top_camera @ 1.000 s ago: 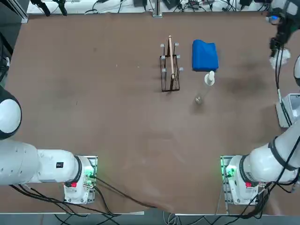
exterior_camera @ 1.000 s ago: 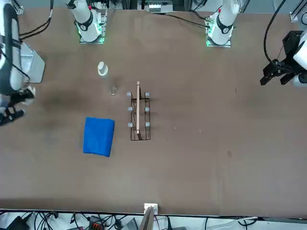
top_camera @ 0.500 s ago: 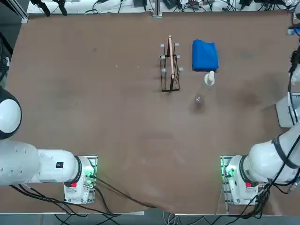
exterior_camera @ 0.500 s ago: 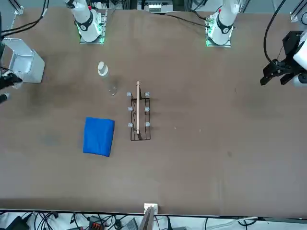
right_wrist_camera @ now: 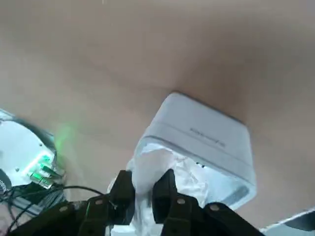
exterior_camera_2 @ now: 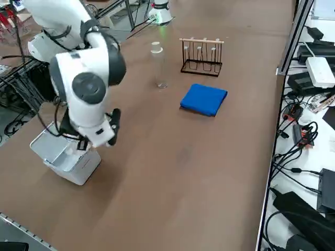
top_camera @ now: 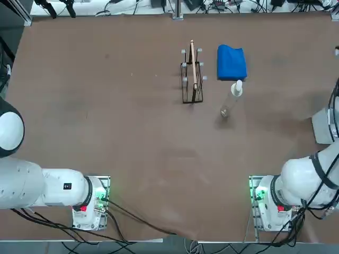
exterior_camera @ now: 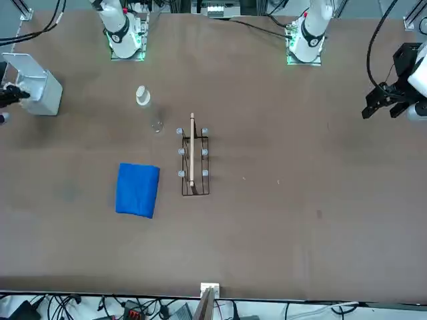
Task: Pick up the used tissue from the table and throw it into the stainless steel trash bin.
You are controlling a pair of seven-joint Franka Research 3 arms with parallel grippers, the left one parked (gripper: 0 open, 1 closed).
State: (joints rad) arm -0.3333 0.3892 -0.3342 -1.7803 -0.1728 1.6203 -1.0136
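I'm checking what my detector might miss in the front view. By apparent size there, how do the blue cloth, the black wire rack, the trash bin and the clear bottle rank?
Largest to smallest:
1. blue cloth
2. stainless steel trash bin and black wire rack, too close to rank; the right gripper covers part of the bin's edge
3. clear bottle

Likely a robotics lab, brown table (top_camera: 132, 132), arm bases bolted down, cables (exterior_camera_2: 298, 141) along edges
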